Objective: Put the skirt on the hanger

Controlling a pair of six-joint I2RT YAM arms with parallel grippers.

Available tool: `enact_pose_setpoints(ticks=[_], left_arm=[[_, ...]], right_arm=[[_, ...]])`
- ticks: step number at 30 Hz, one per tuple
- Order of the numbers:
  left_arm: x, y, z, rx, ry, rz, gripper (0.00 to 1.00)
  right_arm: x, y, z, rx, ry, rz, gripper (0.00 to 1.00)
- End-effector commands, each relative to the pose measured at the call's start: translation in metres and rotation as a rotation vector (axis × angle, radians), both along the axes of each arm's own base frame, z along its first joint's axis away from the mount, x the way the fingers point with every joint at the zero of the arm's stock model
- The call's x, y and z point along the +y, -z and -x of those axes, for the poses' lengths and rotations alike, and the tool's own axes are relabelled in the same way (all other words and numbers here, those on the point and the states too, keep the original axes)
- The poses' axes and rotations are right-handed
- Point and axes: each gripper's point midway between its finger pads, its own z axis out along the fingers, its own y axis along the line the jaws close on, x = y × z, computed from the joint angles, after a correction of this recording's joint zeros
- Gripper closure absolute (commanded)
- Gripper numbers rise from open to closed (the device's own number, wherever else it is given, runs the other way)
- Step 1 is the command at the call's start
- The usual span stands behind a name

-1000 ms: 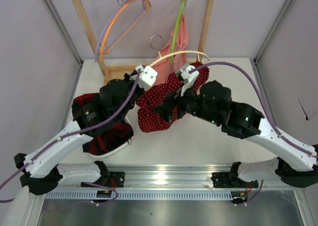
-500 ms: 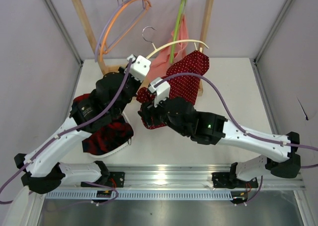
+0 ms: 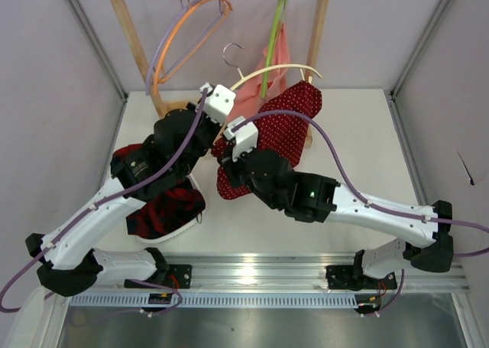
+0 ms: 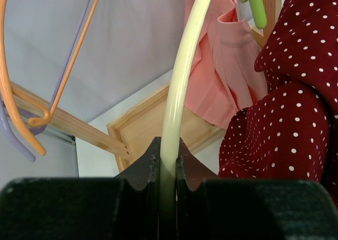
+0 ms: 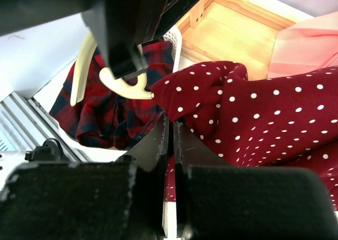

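Observation:
The cream hanger (image 3: 267,71) is lifted over the table's far middle, its silver hook (image 3: 233,53) pointing up and away. My left gripper (image 4: 168,150) is shut on its left arm (image 4: 182,82). The dark-red dotted skirt (image 3: 286,118) drapes from the hanger's right end down to the left. In the left wrist view the skirt (image 4: 285,124) fills the right side. My right gripper (image 5: 171,123) is shut on the skirt's (image 5: 253,113) lower left edge, just beneath the hanger's curled left tip (image 5: 124,87). In the top view, the right gripper (image 3: 227,157) is close under the left gripper (image 3: 208,128).
A wooden rack (image 3: 141,53) at the back carries orange (image 3: 183,34) and lilac hangers, plus a lime-green hanger (image 3: 273,34) with salmon-pink cloth (image 3: 252,99). A red-black plaid garment (image 3: 164,206) lies in a white basket at the left. Grey walls enclose both sides.
My right arm swung left across the skirt to its lower left edge and its jaws closed there. The skirt now hangs higher along the hanger, which rose slightly with the left gripper.

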Motion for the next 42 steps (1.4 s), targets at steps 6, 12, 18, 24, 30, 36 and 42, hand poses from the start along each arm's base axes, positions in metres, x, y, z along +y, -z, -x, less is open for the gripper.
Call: enact_pose_setpoints(ticks=[6, 12, 18, 24, 30, 36, 42], left_arm=[[0.006, -0.045, -0.011, -0.107, -0.028, 0.154, 1.0], [0.016, -0.055, -0.013, -0.15, -0.037, 0.144, 1.0], [0.014, -0.06, -0.009, -0.157, -0.004, 0.166, 1.0], [0.011, -0.06, -0.005, -0.156, 0.027, 0.18, 1.0], [0.021, -0.063, 0.01, -0.202, 0.071, 0.148, 1.0], [0.031, -0.062, 0.02, -0.234, 0.098, 0.091, 1.0], [0.038, -0.072, 0.044, -0.291, 0.187, 0.076, 1.0]], right_arm=[[0.004, -0.021, 0.037, -0.038, -0.086, -0.082, 1.0], [-0.012, -0.007, 0.055, -0.025, -0.125, -0.07, 1.0], [-0.011, -0.003, 0.06, -0.017, -0.176, -0.06, 1.0], [-0.014, -0.018, 0.052, 0.031, -0.15, -0.054, 0.34], [-0.121, -0.081, 0.002, 0.098, 0.002, -0.311, 0.31], [-0.204, -0.087, -0.035, 0.018, 0.268, -0.236, 0.32], [-0.235, -0.062, -0.073, 0.097, 0.305, -0.25, 0.4]])
